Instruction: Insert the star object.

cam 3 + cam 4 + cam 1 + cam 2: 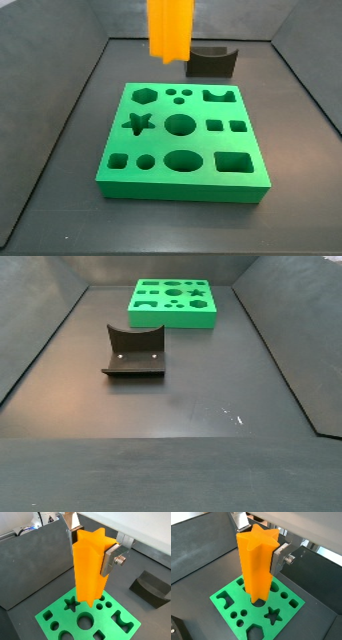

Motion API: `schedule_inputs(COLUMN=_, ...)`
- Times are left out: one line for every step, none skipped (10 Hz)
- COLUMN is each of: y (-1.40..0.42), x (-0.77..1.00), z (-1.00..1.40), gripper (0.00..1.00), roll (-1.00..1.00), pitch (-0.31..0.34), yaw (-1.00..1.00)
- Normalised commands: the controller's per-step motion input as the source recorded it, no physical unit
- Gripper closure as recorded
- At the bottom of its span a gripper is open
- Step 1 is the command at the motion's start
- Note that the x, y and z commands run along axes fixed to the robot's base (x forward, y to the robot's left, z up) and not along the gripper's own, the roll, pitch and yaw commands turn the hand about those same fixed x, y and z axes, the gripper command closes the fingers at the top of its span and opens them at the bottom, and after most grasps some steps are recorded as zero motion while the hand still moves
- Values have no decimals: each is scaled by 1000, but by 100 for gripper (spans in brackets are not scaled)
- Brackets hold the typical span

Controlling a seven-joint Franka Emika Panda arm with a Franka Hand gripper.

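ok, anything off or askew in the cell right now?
Nothing stands out. The gripper holds the star object upright above the green block, which sits flat and intact. The dark grey block rests behind it, undisturbed. Small white flecks show on the floor.

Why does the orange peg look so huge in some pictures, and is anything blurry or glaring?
In both wrist views the star object fills the frame, being near the lens, held in the hand; a side view crops it at the top; another side view shows faint glints on the floor.
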Motion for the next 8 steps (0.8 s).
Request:
schedule_inputs(y=-126, x=-483, z=-514, gripper=100, roll=0, pitch=-179, yaw=143)
schedule_inputs(y=-140, x=-723, z=-931, gripper=100, roll=66, pitch=-131, yaw=166)
schedule_inputs(y=-120, x=-766, z=-1000, gripper=100, roll=39, pitch=-67, yaw=194)
schedule_inputs(y=-140, x=-720, z=-1000, gripper=100, roll=59, pitch=-93, yaw=206)
schedule_inputs(y=-180, x=-174, z=-894, gripper=100, roll=101, pitch=-30, yaw=143)
schedule_inputs(y=-206, x=0, z=-846, gripper=100, roll=59, pitch=0, yaw=83)
schedule_inputs(y=-240, x=0, z=-697, gripper=100, roll=0, pitch=0, yaw=37)
schedule_inputs(y=-206, x=0, z=-437, gripper=100, roll=10, pitch=0, yaw=0)
